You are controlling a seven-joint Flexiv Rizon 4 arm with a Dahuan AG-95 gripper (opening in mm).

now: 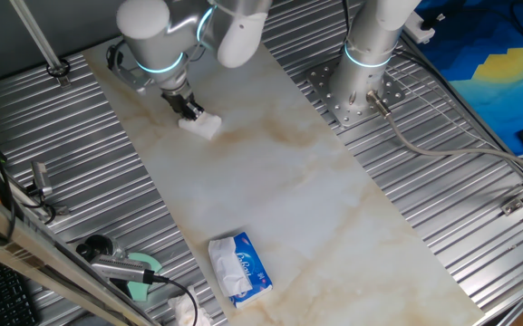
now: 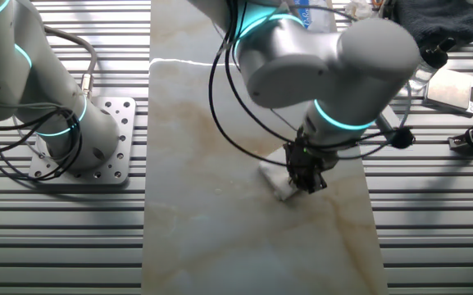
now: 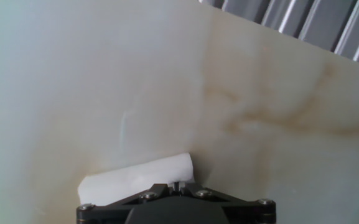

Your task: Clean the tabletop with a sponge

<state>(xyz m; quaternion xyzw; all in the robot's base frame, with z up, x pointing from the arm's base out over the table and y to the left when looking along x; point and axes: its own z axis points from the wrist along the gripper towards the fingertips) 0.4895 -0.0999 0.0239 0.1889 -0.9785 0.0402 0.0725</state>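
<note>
**Sponge clamped, pressed on slab**

Jaws clenched on sponge, gripper pointing down, upper left of one fixed view. Sponge flat on tabletop, touching it, poking out past the fingers; bottom centre in hand view, centre-right in other fixed view. Tan vein just right of sponge. Blue-and-white tissue pack at lower left edge of slab, well apart. Second arm base bolted on ribbed metal, upper right.
</note>
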